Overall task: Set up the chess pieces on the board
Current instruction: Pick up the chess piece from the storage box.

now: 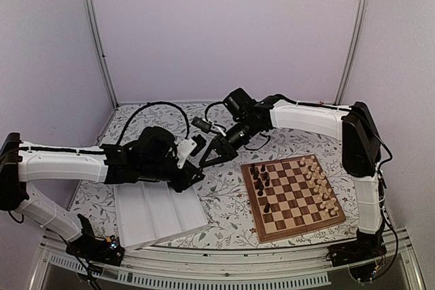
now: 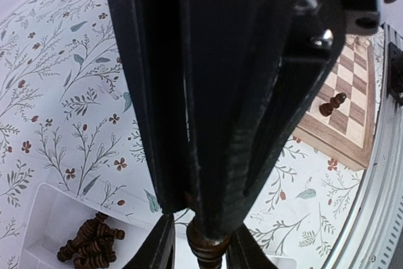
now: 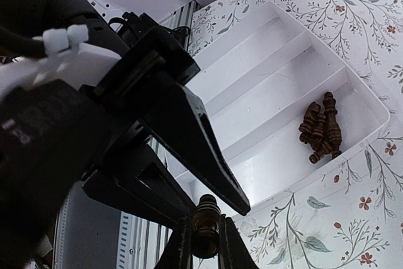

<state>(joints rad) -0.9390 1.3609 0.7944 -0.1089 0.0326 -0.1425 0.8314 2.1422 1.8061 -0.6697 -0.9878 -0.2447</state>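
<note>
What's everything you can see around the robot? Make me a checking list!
Surface: floral table.
Job's things: board with dark and cream chess pieces; spare dark ones in white tray.
Clutter: nothing seen.
Grippers: right gripper pinches a dark piece; left gripper is around it, grip unclear.
Cables: black cables loop behind the arms.
Surroundings: plain walls.

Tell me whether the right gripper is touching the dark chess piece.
Touching. The right wrist view shows the right gripper with its fingers pressed against both sides of the dark chess piece.
</note>
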